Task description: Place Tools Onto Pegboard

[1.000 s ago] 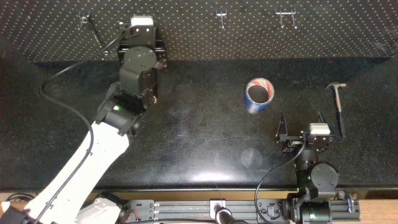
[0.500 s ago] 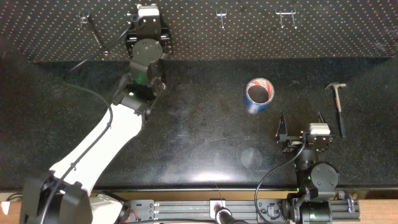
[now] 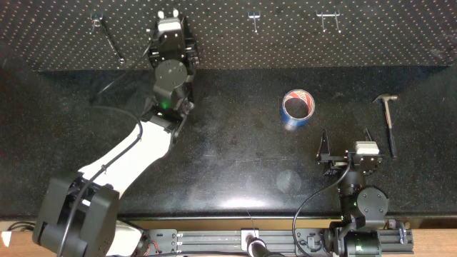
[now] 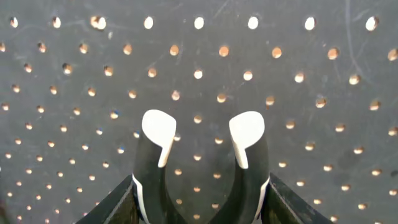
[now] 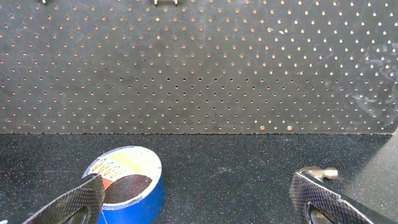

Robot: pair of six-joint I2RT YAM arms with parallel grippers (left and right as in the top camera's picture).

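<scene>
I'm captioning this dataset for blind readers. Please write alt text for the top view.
The left gripper is at the black pegboard, holding a tool with black-and-white handles, beside a slim metal tool hanging there. A blue tape roll and a hammer lie on the dark table, near the open right gripper.

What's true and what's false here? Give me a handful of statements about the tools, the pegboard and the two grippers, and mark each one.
1. The left gripper holds a tool with black-and-white handles. True.
2. The blue tape roll hangs on the pegboard. False: it lies on the black table.
3. The hammer lies on the table, on the right arm's side. True.
4. The right gripper is shut on the hammer. False: it is open and empty, and the hammer lies apart from it.
5. A slim metal tool hangs at the pegboard's left part. True.
</scene>
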